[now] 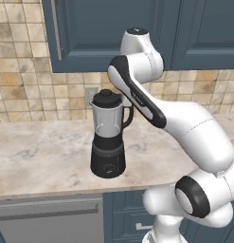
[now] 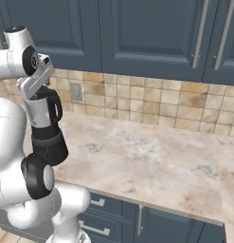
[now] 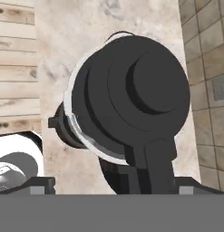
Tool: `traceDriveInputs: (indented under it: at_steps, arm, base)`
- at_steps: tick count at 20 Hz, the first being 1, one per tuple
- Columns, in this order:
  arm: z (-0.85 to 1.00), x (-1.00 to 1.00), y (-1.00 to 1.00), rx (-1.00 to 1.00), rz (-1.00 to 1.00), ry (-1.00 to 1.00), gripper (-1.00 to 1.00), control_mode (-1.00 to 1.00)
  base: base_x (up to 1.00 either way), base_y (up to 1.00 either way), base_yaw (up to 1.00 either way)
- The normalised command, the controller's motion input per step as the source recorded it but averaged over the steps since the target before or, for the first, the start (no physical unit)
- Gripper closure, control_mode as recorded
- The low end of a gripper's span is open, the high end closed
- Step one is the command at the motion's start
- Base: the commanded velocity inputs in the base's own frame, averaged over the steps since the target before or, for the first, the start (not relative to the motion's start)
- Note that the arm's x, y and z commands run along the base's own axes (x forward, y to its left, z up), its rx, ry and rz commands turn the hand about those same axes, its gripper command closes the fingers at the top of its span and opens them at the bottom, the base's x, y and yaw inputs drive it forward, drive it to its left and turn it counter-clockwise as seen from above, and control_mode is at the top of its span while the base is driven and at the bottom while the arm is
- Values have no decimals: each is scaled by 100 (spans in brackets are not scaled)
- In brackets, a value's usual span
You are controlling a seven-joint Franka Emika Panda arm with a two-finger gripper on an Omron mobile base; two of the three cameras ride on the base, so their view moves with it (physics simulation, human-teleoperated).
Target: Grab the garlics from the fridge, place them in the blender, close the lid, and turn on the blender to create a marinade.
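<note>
Since the small round black domed lid is already seated on the clear jar of the black-based blender, the round front dial should be reached next. The blender is placed on the pale marbled table, near the tiled wall. The hand is held just above the lid, and it is open. It should be lowered slowly down the front, without the jar being bumped.

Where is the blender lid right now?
The lid sits on top of the blender jar on the counter, left of the arm in the left base view; the hand view looks down on it.
</note>
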Motion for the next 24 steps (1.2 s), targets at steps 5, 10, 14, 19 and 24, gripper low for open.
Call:
traceDriveInputs:
  at_steps: [5, 10, 14, 19, 24]
  arm:
    - [0, -97, 30, 4, -20, -12, -100, -100]
    - [0, -100, 27, 10, -35, -16, -100, -100]
    - [-25, -96, 5, 9, -50, -22, -100, -100]
    - [-48, -56, 0, 8, -60, -18, -100, -100]
    - [-45, -21, 0, 6, -57, -23, -100, -100]
  base:
    - [0, 0, 0]
    - [0, 0, 0]
    - [0, 0, 0]
    - [0, 0, 0]
    - [0, 0, 0]
